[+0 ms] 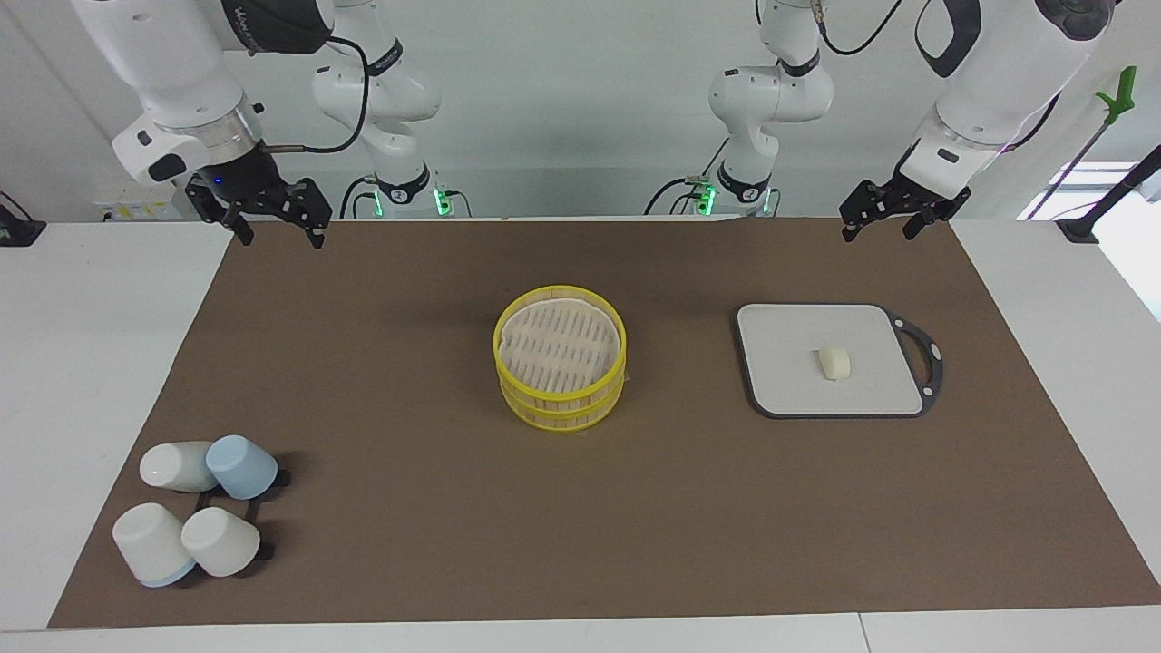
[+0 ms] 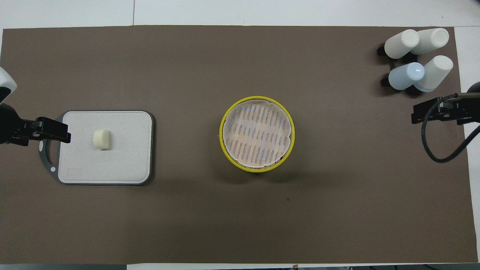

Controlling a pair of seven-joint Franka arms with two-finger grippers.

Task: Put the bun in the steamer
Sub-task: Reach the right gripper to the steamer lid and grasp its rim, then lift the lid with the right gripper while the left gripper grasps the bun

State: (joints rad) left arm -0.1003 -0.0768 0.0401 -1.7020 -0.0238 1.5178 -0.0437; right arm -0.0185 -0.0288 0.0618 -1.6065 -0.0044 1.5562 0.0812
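Note:
The bun (image 1: 835,363) is a small cream lump lying on the grey board (image 1: 789,385) toward the left arm's end of the table; it also shows in the overhead view (image 2: 101,139). The steamer (image 1: 560,349), yellow-rimmed and stacked in tiers, stands empty at the table's middle (image 2: 257,134). My left gripper (image 1: 878,229) hangs open and empty in the air over the mat's edge by the robots, apart from the board (image 2: 123,157). My right gripper (image 1: 279,234) hangs open and empty over the mat's edge at the right arm's end.
Several white and pale blue cups (image 1: 195,508) lie on a black rack at the right arm's end, farther from the robots; they also show in the overhead view (image 2: 416,60). A brown mat (image 1: 408,299) covers the table.

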